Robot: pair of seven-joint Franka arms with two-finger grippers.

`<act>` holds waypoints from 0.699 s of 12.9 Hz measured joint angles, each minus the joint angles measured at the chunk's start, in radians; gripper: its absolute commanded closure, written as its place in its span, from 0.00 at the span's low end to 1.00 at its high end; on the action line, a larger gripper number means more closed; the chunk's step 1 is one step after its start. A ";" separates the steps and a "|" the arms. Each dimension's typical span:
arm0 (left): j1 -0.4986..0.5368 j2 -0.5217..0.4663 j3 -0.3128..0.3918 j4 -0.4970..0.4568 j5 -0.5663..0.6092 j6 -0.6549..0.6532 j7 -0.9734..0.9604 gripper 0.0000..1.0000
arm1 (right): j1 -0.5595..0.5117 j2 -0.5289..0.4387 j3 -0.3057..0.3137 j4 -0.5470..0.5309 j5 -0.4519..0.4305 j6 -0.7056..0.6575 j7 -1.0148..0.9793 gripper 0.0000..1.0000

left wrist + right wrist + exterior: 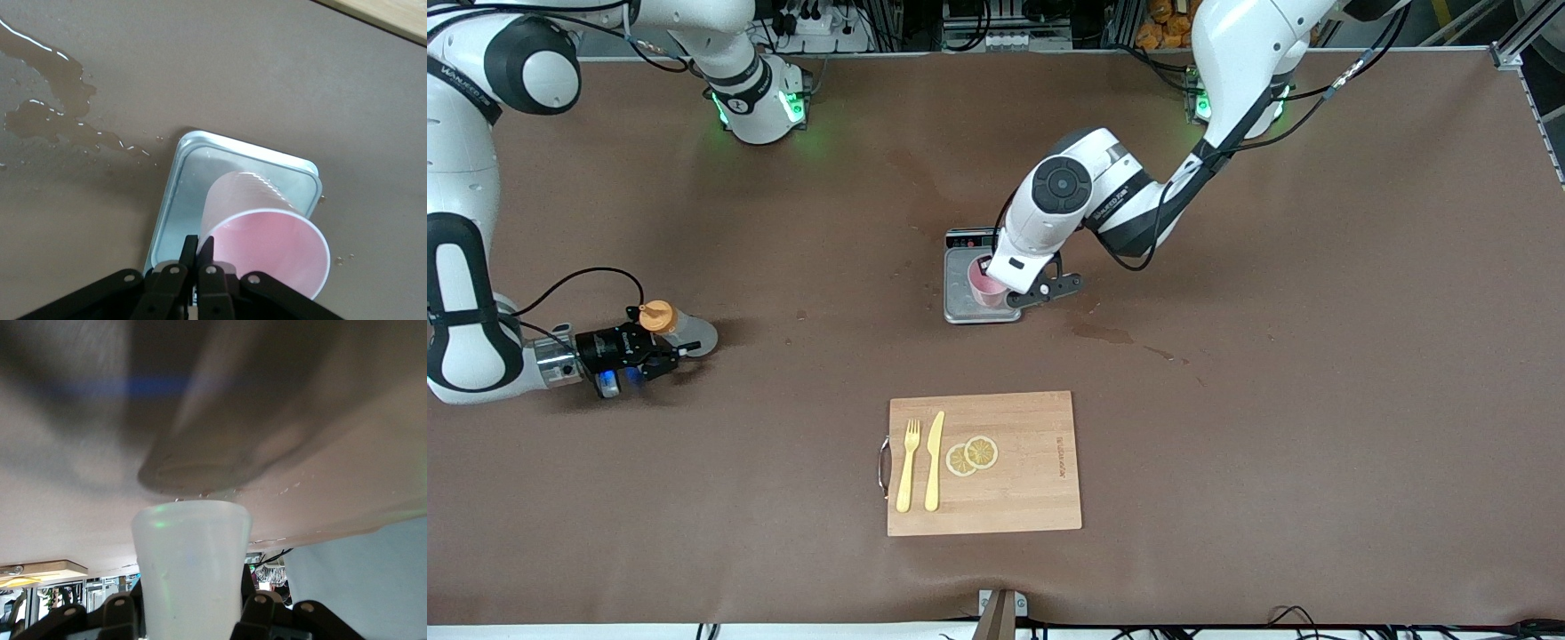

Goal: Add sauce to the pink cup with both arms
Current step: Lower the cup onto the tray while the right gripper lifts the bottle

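The left tool [1021, 298] pinches the rim of the small pale pink plastic cup [985, 283], its fingers [189, 255] nearly closed on the wall, and the cup leans on the grey metal scale plate [960, 302] near the middle of the brown tabletop [1272, 373]. The right tool [665, 356] clamps the translucent whitish squeeze bottle with an orange cap [676, 327], tilted low over the tabletop toward the right arm's end

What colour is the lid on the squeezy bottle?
Orange. The cap of the sauce bottle shows best in the front view.
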 measured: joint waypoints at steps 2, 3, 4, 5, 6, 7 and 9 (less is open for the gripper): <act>-0.007 0.015 0.000 0.002 0.051 0.005 -0.041 1.00 | 0.025 -0.026 0.002 0.003 0.000 -0.002 0.049 0.52; -0.013 0.023 0.000 0.009 0.064 0.009 -0.059 1.00 | 0.038 -0.040 0.002 0.005 0.000 -0.003 0.062 0.52; -0.019 0.030 0.000 0.016 0.068 0.011 -0.071 1.00 | 0.048 -0.050 0.002 0.006 0.000 -0.004 0.073 0.52; -0.023 0.034 0.000 0.021 0.068 0.011 -0.075 1.00 | 0.056 -0.058 0.002 0.006 0.000 -0.007 0.088 0.52; -0.024 0.035 0.000 0.023 0.068 0.011 -0.075 1.00 | 0.062 -0.063 0.002 0.007 0.000 -0.009 0.106 0.52; -0.025 0.035 0.000 0.025 0.068 0.011 -0.075 1.00 | 0.071 -0.067 0.002 0.007 -0.001 -0.010 0.120 0.52; -0.033 0.036 0.000 0.025 0.068 0.011 -0.076 1.00 | 0.098 -0.082 0.002 0.008 -0.003 -0.011 0.146 0.52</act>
